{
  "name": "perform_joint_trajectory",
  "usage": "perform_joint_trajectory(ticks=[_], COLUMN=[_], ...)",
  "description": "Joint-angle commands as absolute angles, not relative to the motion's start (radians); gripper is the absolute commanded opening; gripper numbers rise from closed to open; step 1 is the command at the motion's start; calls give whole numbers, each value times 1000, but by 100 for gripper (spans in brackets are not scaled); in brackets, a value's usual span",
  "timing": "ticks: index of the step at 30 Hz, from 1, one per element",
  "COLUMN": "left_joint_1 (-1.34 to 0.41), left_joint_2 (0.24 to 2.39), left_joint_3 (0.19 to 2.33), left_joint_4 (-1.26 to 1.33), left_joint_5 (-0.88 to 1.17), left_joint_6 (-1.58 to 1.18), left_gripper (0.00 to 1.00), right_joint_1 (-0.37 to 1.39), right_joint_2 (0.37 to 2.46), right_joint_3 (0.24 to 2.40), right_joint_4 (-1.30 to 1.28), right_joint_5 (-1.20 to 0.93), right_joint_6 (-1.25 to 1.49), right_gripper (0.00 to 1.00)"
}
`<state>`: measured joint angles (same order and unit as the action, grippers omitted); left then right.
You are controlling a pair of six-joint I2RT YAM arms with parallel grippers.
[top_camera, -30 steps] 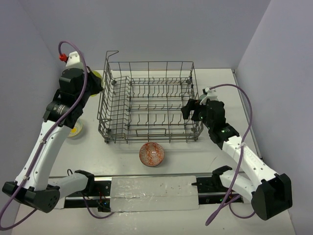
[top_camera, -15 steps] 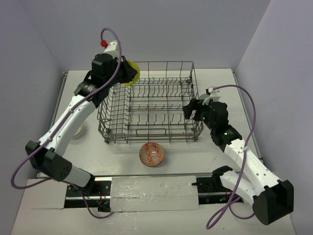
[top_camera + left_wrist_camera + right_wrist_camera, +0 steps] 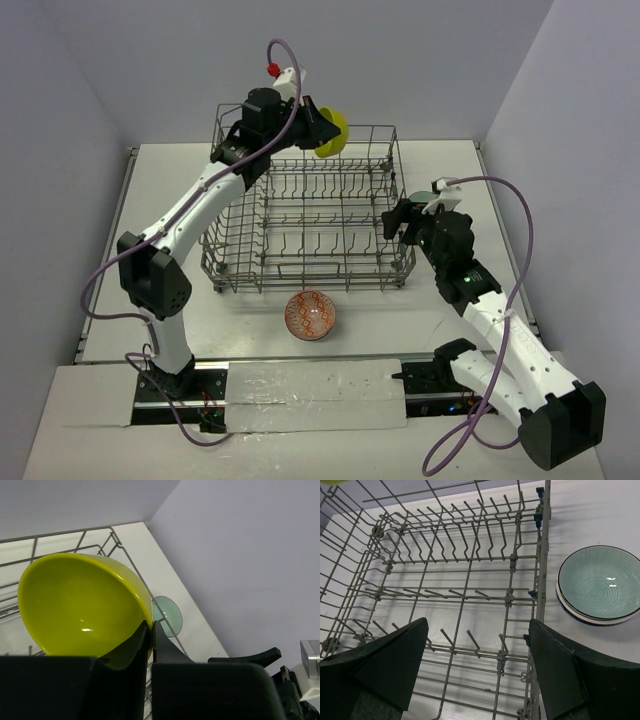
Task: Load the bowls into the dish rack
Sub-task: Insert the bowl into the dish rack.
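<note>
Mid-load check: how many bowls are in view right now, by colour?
lime bowl: 1, held in the left gripper
red-white bowl: 1
teal bowl: 1, right of the rack; it may be sitting on another bowl, cannot tell
Total: 3

White arms (image 3: 190, 215) carry black joints (image 3: 152, 282), purple cables (image 3: 527, 245), seemingly one red cap (image 3: 271, 69).
</note>
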<state>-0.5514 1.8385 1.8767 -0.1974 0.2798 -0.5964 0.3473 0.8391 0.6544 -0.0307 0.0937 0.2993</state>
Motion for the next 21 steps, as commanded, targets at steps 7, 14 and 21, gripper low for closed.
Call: perform_joint_trajectory(ticks=[7, 14, 21], left_joint_1=[-591, -601, -601], left_joint_2=[1960, 2104, 2278], left_joint_3=[1951, 2052, 2183], left_joint_4=[138, 245, 325], left_joint_5=[432, 485, 532], left_joint_6=[-724, -828, -933], left_gripper=[0, 0, 0], right_joint_1=[316, 291, 281], right_joint_2=[770, 790, 778], right_joint_3=[632, 634, 630], right_joint_4=[31, 37, 40], right_joint_5=[109, 86, 90], right_joint_6=[333, 344, 344], right_gripper=[89, 89, 89])
